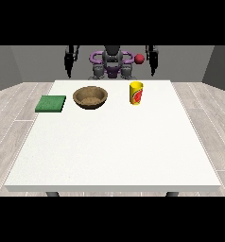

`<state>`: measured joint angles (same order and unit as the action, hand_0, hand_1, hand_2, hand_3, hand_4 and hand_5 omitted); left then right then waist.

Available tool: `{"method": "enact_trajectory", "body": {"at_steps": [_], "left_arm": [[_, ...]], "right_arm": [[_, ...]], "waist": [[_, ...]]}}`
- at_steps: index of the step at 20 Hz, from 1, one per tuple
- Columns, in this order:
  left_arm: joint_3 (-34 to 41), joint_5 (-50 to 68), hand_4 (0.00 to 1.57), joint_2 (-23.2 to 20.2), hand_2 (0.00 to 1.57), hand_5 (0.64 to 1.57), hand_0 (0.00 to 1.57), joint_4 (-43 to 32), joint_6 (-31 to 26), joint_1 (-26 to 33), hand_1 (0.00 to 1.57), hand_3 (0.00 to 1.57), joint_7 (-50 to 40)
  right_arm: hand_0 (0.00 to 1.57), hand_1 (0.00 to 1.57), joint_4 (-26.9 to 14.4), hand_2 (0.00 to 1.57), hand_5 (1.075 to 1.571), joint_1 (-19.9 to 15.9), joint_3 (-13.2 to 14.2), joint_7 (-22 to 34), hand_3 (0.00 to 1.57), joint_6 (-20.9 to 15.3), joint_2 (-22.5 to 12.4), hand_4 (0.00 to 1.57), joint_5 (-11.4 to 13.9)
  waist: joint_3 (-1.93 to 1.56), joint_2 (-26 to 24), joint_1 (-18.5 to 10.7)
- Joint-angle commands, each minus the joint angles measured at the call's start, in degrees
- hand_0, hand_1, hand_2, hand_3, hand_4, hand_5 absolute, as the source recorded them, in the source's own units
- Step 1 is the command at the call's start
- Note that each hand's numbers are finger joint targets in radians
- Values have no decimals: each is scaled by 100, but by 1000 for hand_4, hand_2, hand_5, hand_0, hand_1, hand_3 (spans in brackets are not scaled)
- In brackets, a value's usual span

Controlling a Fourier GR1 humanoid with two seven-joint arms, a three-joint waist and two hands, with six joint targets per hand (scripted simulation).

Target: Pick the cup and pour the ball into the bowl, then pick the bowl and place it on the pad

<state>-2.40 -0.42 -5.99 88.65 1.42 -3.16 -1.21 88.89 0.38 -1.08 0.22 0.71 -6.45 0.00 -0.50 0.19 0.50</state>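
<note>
Cup (pixel 136 93): yellow with a red mark, upright, right of the bowl, apart from it.
Bowl (pixel 90 98): brown, round, wood-grained.
Pad (pixel 51 103): flat green square, left of the bowl.
Surface (pixel 112 151): white, smooth.
Hands (pixel 69 60) (pixel 153 59): hang behind the surface; finger state cannot be told.

Grey torso (pixel 112 66), purple rings, black arms

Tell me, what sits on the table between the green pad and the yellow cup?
The brown bowl sits between them in the front view, with the green pad at its left and the yellow cup at its right. All three stand apart.
</note>
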Motion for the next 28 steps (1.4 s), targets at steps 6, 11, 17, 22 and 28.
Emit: {"method": "enact_trajectory", "body": {"at_steps": [6,11,17,22,28], "left_arm": [[88,99,0,-224,0,1557,0,614,-40,-162,0,0,-613],[906,1281,0,-290,0,1554,0,1102,-300,-265,0,0,-1049],[1477,1364,0,-521,0,1544,0,567,-567,-419,0,0,-68],[1457,1141,0,-400,0,1528,0,-26,-672,-612,0,0,856],[1211,625,0,-26,0,1526,0,-719,-579,-572,0,0,2187]], "right_arm": [[0,0,626,0,1569,-99,123,587,0,30,-283,0,-72],[0,0,697,0,1570,114,1222,493,0,954,-858,0,-1406],[0,0,693,0,1570,66,1240,-109,0,1079,-649,0,-1289],[0,0,483,0,1570,-161,1174,-491,0,1077,-476,0,-1166],[0,0,-43,0,1571,-455,1365,-1141,0,1136,-499,0,-1039]], "waist": [[65,-1670,50],[50,-1034,68],[50,-274,185],[51,302,293],[50,805,221]]}}
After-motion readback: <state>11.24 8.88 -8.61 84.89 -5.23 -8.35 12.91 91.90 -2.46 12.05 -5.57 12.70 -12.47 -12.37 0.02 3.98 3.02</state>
